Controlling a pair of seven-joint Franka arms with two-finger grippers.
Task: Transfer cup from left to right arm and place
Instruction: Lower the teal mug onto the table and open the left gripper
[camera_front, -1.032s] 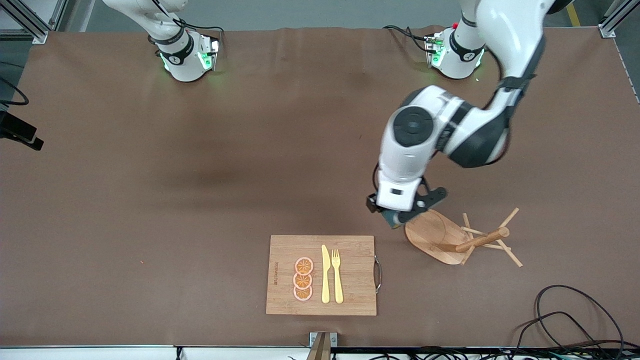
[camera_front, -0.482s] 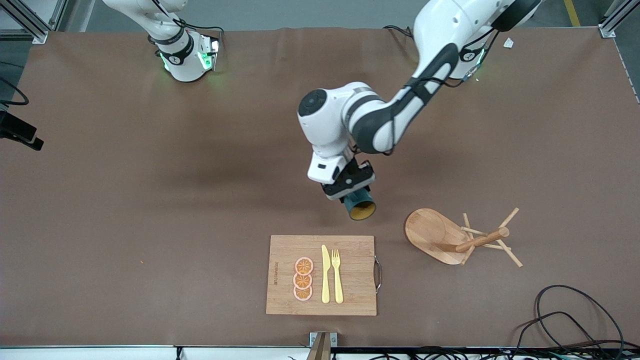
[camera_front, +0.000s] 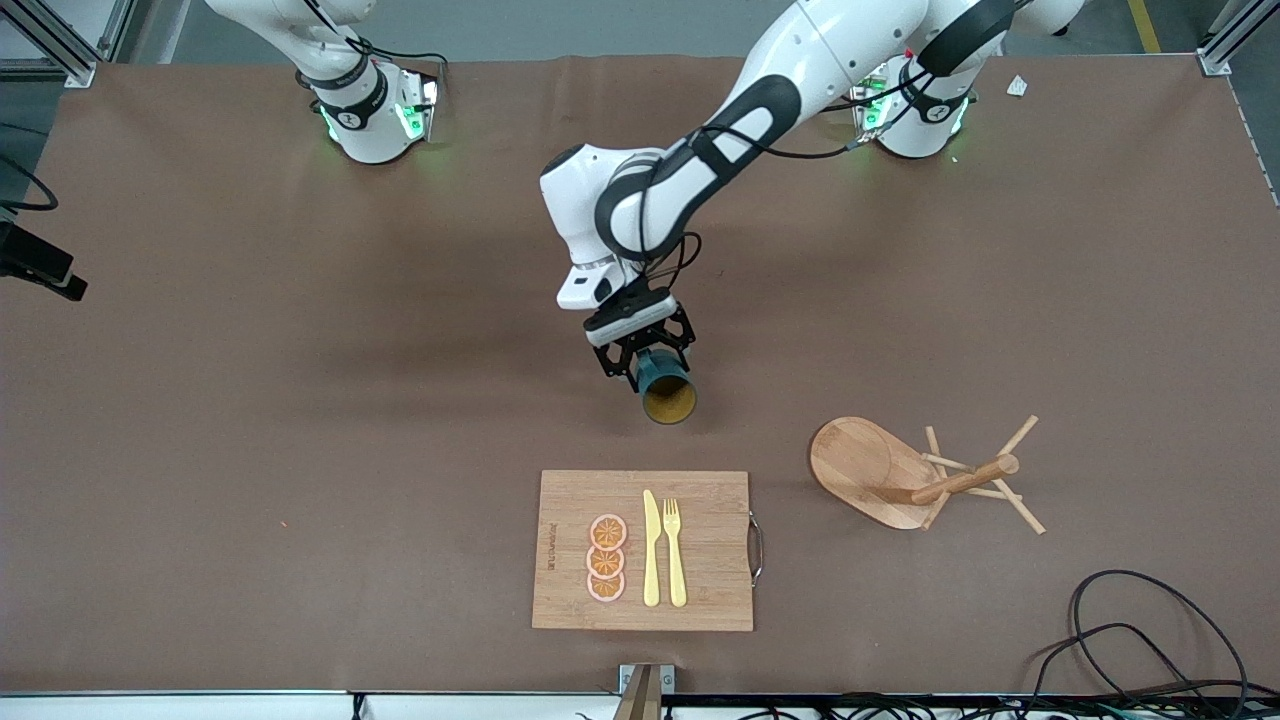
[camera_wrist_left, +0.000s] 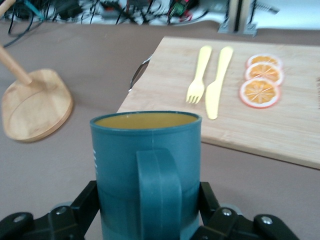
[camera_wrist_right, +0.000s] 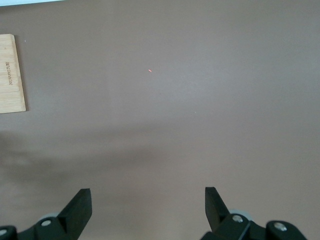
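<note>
Moved centre-frame from the peg rack (camera_front: 925, 477): left gripper (camera_front: 645, 352) clamping cup (camera_front: 664, 388). Right gripper (camera_wrist_right: 148, 206) waits, spread. Keep cup level for handover.

Since one second ago we see the left gripper (camera_front: 645, 350) move away from the base of the wooden peg rack (camera_front: 915, 475), toward about 10 o'clock in the front view. It now hangs over bare table (camera_front: 300, 400), at 12 o'clock from the cutting board (camera_front: 643, 550). The cup (camera_front: 665, 388) travelled with it, clamped between the fingers (camera_wrist_left: 85, 205). At first the cup was mostly hidden under the wrist; now its yellow mouth faces the front camera.
</note>
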